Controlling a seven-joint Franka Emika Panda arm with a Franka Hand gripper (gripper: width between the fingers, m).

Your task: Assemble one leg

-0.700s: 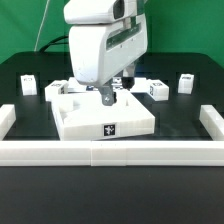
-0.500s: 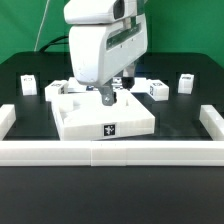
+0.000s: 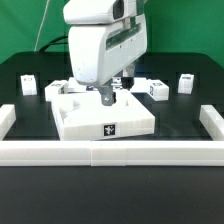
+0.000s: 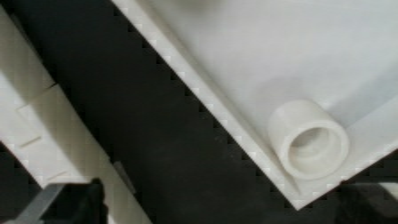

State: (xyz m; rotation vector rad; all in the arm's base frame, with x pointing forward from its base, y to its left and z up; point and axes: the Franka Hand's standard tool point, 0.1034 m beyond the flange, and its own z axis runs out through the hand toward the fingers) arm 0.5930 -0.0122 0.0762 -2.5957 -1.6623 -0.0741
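My claw [image 3: 104,97] spread, empty | above smooth flat white slab [image 3: 82,114], middle of black bench [image 3: 28,106] | round hollow socket [image 4: 315,148] | boxy tagged leg [image 3: 157,89] beside slab

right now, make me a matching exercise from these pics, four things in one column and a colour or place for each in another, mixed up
Things:
1 slab
2 table
3 backdrop
4 gripper

Descriptions:
a green
b right over the slab, fingers apart
c white, with a tag on its front face
d black, carries all the parts

Pairs: 1-c, 2-d, 3-a, 4-b
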